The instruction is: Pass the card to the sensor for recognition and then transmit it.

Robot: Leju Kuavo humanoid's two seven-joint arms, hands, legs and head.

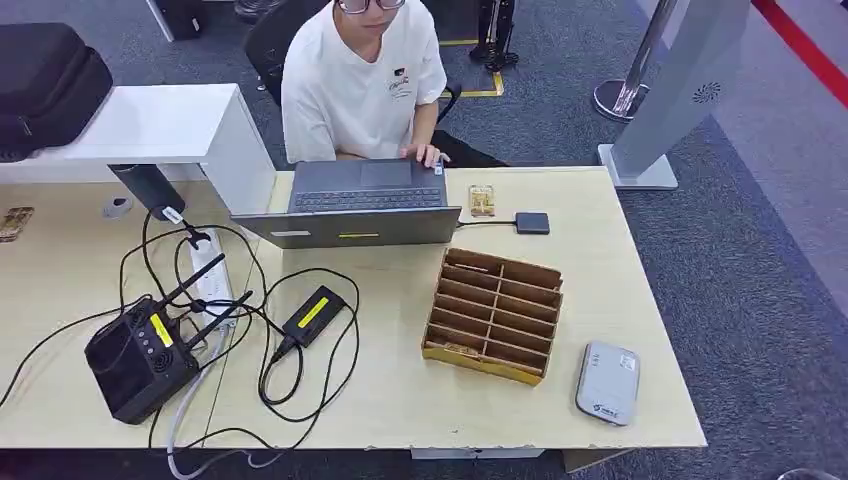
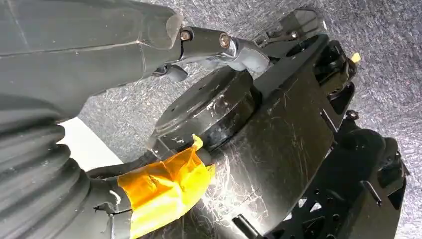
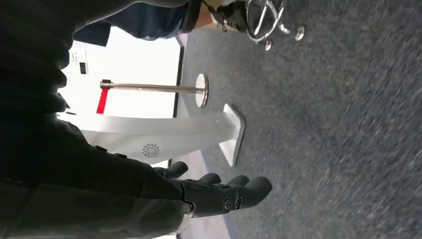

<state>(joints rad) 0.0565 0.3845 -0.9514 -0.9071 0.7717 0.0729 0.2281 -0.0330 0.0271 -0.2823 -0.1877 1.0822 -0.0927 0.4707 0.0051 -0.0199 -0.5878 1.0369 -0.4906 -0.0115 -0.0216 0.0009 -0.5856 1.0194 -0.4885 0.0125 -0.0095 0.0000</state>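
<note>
Reader [image 1: 607, 383] grey, at table's [image 1: 400, 400] 5 o'clock edge; card rack [image 1: 493, 315] beside it at 10 o'clock, cards in a near slot. Right hand [image 3: 219, 194] over carpet, fingers extended, empty. Left hand [image 2: 199, 45] fingers: can't tell. Laptop [image 1: 360, 205], person [image 1: 365, 75] at 12

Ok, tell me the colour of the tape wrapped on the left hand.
Bright orange-yellow tape, seen best in the left wrist view.

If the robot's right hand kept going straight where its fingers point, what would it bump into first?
Probably just the grey carpet. In the right wrist view, the right hand holds nothing and its fingers point out over bare floor. The white stand's base sits off to one side, though depth is hard to judge.
</note>
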